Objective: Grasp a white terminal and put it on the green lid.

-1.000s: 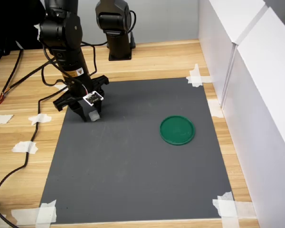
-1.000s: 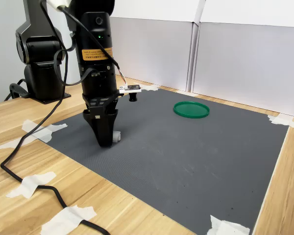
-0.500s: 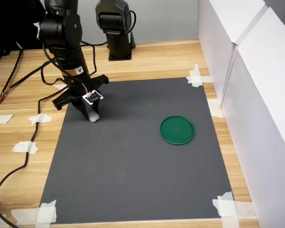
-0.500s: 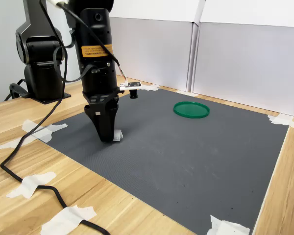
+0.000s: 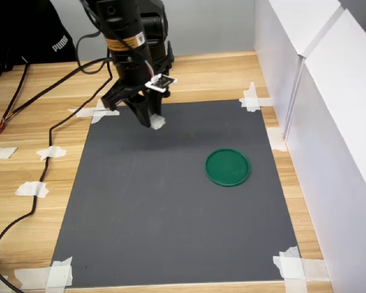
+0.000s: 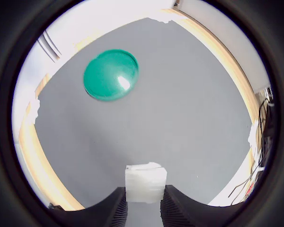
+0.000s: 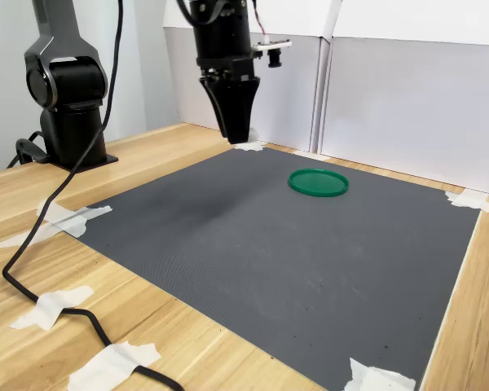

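Riding high above the dark grey mat [image 5: 171,201], the small white plastic terminal block [image 6: 145,183] is sitting pinched between the black gripper [image 5: 151,121] fingers, having been lifted off the mat since a second ago. The flat round green plastic lid [image 5: 228,166] is lying unmoved, well apart, toward the first exterior view's right.

Both exterior views are evenly and brightly lit, with only a soft shadow thrown on the grey mat [image 7: 204,213]. The wrist view is strongly distorted, and a black round border is seen at all edges. A small glare spot is seen on the green lid [image 6: 110,74]. The area toward 12 o'clock is overexposed.
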Available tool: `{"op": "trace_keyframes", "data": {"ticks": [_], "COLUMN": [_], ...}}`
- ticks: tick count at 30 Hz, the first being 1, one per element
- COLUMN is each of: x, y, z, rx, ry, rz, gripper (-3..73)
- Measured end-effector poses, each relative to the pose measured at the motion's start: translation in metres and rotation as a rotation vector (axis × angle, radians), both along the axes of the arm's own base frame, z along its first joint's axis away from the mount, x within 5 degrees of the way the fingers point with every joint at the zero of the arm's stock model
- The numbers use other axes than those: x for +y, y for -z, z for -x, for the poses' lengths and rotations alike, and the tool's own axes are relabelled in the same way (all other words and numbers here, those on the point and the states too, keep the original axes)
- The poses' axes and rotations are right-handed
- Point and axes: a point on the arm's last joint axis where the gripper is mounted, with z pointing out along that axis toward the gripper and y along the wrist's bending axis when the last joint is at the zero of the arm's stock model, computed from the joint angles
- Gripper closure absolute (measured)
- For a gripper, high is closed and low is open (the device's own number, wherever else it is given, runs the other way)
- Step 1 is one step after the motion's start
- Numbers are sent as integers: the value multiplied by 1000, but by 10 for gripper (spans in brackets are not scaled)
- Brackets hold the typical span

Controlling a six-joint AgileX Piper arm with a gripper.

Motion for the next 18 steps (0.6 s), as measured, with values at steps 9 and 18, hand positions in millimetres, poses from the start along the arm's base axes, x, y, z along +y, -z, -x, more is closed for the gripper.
{"op": "trace_keyframes", "data": {"ticks": [9,18], "x": [57,92], "y": [-1,13], "z": [7,-13], "rx": [11,47], "ry": [-100,-86], "rz": [-32,-49], "gripper": [428,428]}}
